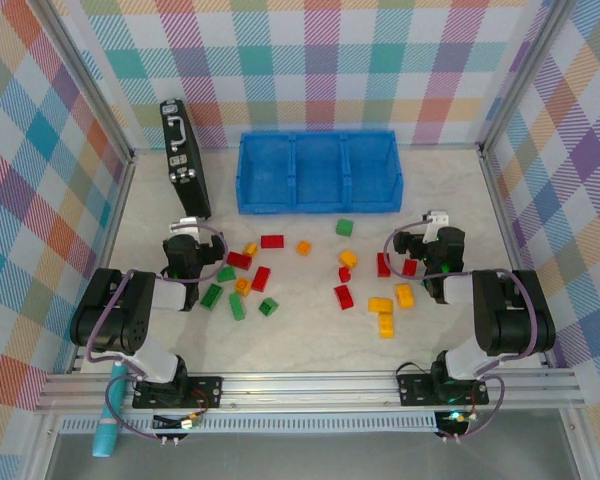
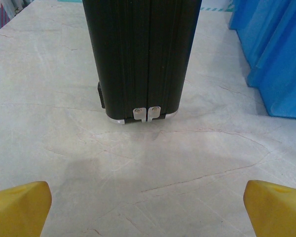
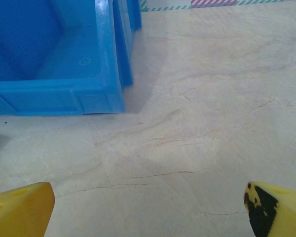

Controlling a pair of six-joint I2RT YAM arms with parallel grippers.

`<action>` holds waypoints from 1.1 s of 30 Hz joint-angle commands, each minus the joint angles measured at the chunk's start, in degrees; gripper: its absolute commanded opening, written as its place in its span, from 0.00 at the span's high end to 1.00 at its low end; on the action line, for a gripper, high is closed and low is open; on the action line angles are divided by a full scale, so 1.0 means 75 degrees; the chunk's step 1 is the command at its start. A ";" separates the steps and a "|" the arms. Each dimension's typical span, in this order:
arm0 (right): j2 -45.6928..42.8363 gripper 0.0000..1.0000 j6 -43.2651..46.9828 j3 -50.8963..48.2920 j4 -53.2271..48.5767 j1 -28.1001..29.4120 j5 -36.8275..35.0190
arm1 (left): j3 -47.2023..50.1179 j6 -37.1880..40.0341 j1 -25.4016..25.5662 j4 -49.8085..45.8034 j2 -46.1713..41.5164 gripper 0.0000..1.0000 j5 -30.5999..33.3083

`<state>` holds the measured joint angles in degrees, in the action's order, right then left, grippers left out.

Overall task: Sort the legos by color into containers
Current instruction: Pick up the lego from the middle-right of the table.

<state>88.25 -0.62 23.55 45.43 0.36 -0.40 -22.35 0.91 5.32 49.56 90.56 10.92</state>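
**Top external view: bricks loose on the table, bin with nothing in it**

Across the table (image 1: 310, 335), the legos (image 1: 272, 241), red, green, yellow and orange, lie scattered in a band between the two arms, on the near side of the blue bin (image 1: 318, 207); its three compartments run in a row along the far side, where either arm could plausibly reach them; I see no brick in any of them, so sorting is, by my judgement, not yet begun. On its side, the left gripper (image 1: 188, 223) is released and holds nothing, its yellow fingertips (image 2: 17, 207) spread to the corners of the left wrist view; it faces the black case (image 2: 140, 54), which stands on edge just left of the bin and plays no part in the task; this arm would need to turn toward the green and red bricks beside it. Opposite, the right gripper (image 1: 436, 220) is likewise spread and empty, aimed over bare tabletop past the bin's end; red and yellow bricks lie near it; wide jaws suit dropping over so small a brick.
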 commanded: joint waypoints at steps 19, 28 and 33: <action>-0.1617 0.01 -0.1903 0.2644 -0.6210 0.0011 -0.0742 | -0.4161 -0.0233 0.0697 -0.7299 -0.2107 0.00 0.0664; -0.2304 0.01 -0.3973 0.2982 -0.9310 0.0003 -0.1006 | -0.6254 -0.0278 0.1366 -1.0807 -0.2767 0.00 -0.0089; -0.2013 0.00 -0.4146 0.3137 -0.9945 -0.0144 -0.0999 | -0.6495 0.0067 0.1447 -1.1554 -0.3348 0.00 -0.0332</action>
<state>72.05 -28.10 46.24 -21.96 0.10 -7.49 -68.82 -0.27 15.90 -28.71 68.18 10.37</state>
